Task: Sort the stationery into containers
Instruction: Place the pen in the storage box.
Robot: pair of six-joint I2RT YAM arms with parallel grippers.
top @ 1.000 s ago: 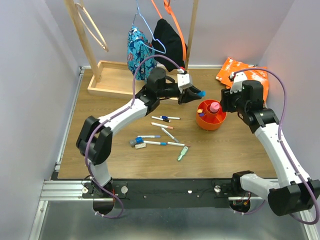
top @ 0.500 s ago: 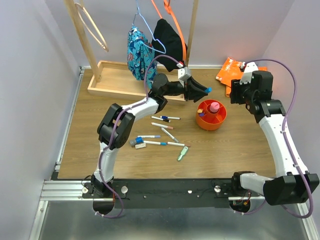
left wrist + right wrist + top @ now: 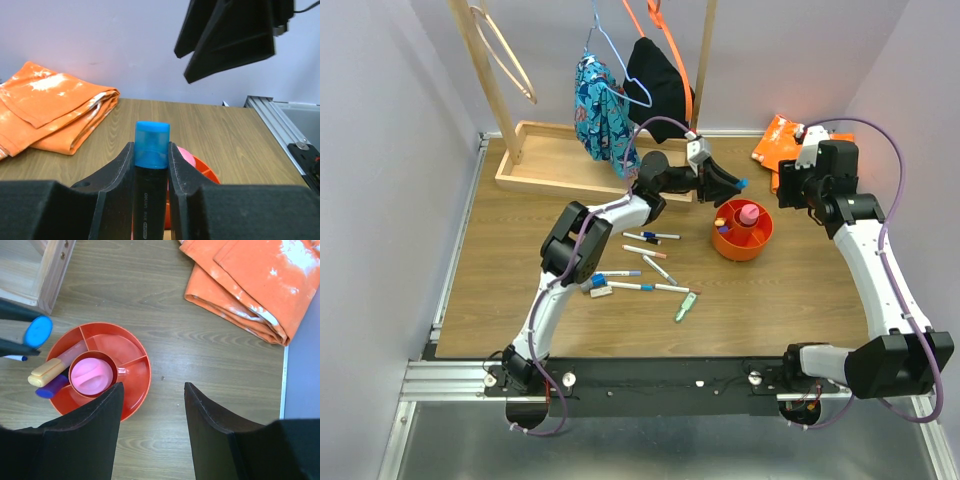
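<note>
Highlighter [image 3: 150,192] inside left end effector [image 3: 151,154]

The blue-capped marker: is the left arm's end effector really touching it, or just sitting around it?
Touching. The left wrist view shows the left end effector with its jaws pressed flat against both sides of the blue-capped marker, with no gap.

Top view high, left wrist low and level, right wrist straight down (all share the orange cup [image 3: 135,382])

Orange cup [image 3: 136,379] holds pink object [image 3: 91,376], yellow highlighter [image 3: 47,371]; pens [image 3: 645,287] scattered nearby.
</note>
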